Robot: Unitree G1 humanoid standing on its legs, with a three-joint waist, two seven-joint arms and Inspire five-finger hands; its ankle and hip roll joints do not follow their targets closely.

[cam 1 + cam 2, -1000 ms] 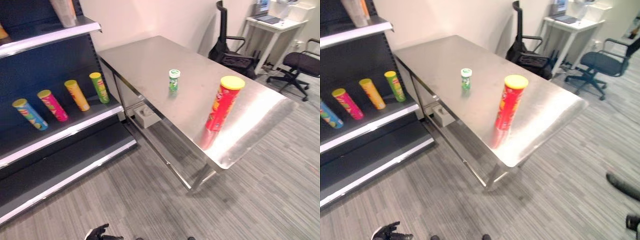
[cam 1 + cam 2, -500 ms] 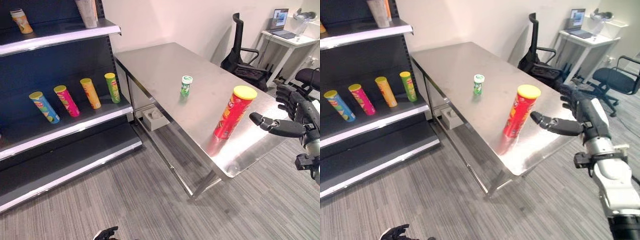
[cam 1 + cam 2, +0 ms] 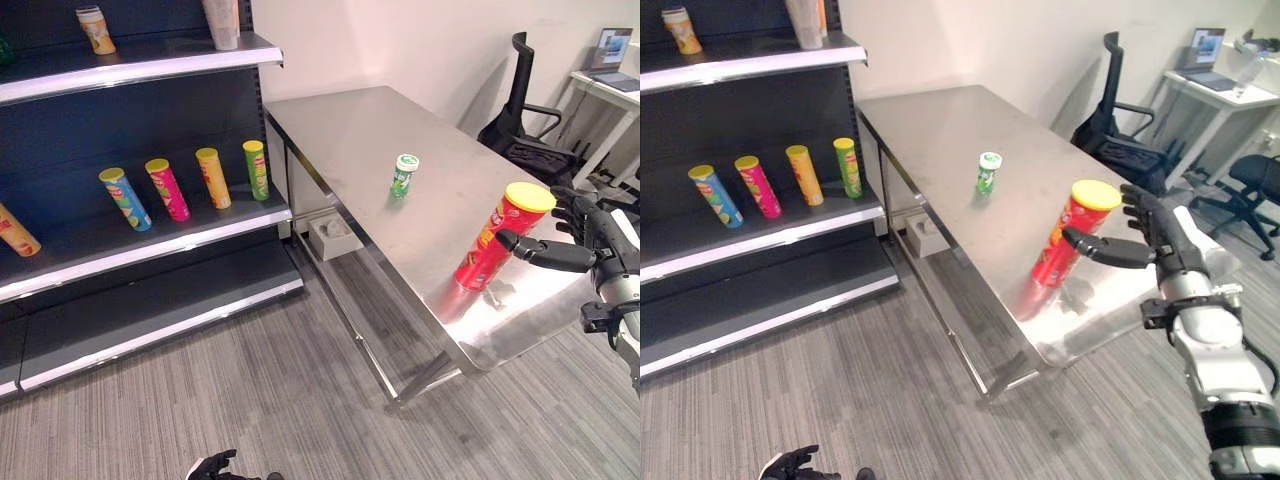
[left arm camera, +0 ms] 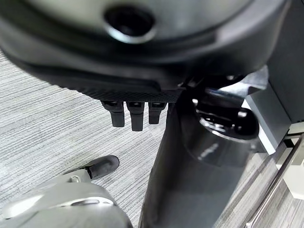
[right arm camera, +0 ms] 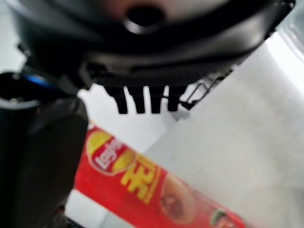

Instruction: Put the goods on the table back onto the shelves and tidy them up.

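A tall red can with a yellow lid [image 3: 493,240] stands near the front right corner of the steel table [image 3: 350,130]. A small green can [image 3: 404,175] stands mid-table. My right hand [image 3: 1160,235] hovers open just right of the red can, its thumb reaching across the can's upper part and its fingers spread behind it. In the right wrist view the red can [image 5: 147,187] lies just past the straight fingers [image 5: 142,100]. My left hand [image 3: 210,467] hangs low over the carpet, fingers relaxed. The dark shelf unit [image 3: 150,235] stands left of the table.
Several cans stand side by side on the middle shelf: blue [image 3: 125,198], pink [image 3: 168,189], orange [image 3: 213,178], green [image 3: 257,170]. More goods [image 3: 95,28] stand on the top shelf. A white box [image 3: 330,236] sits under the table. Office chairs [image 3: 1125,130] and a desk [image 3: 1215,90] are behind.
The camera has shifted. My right hand came into view from the right and moved in on the red can until its thumb reached it. The cans have not moved.
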